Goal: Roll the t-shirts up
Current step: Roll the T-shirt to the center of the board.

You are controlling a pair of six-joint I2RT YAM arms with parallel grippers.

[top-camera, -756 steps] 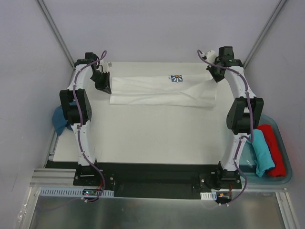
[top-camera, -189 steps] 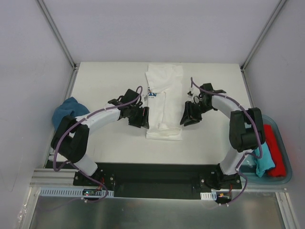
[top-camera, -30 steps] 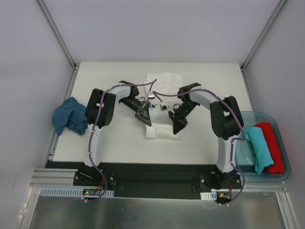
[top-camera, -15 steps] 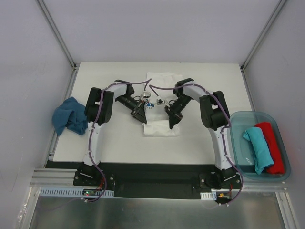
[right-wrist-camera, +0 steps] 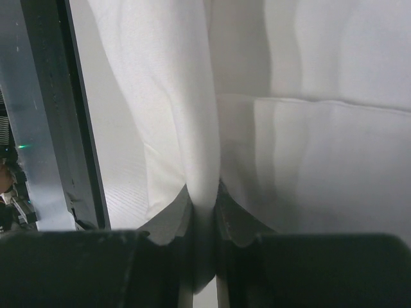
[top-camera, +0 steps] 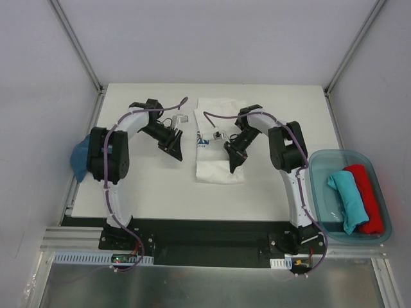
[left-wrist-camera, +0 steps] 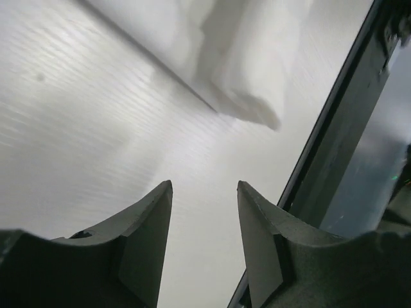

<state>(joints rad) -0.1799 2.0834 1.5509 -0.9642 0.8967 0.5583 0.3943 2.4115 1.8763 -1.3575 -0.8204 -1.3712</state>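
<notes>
Where the arms are bolted, a white counter [top-camera: 154, 192] carries the work. Off its right edge stands a clear bin [top-camera: 319, 208]. A white shirt [top-camera: 217, 172] lies at the middle of the counter, folded into a narrow strip running from the far edge toward the arms, with a small blue print showing on its left part. Inside the bin, a teal shirt [top-camera: 347, 200] and a red shirt [top-camera: 368, 197] lie rolled, side by side and touching. A blue shirt [top-camera: 78, 160] sits crumpled at the counter's left edge, partly hidden by the left arm. Left tool [top-camera: 174, 149]: jaws parted, nothing between them, held over bare counter just left of the white shirt. Right tool [top-camera: 234, 164]: jaws closed tight on a raised fold of the white shirt, on the strip's right side toward its near end.
</notes>
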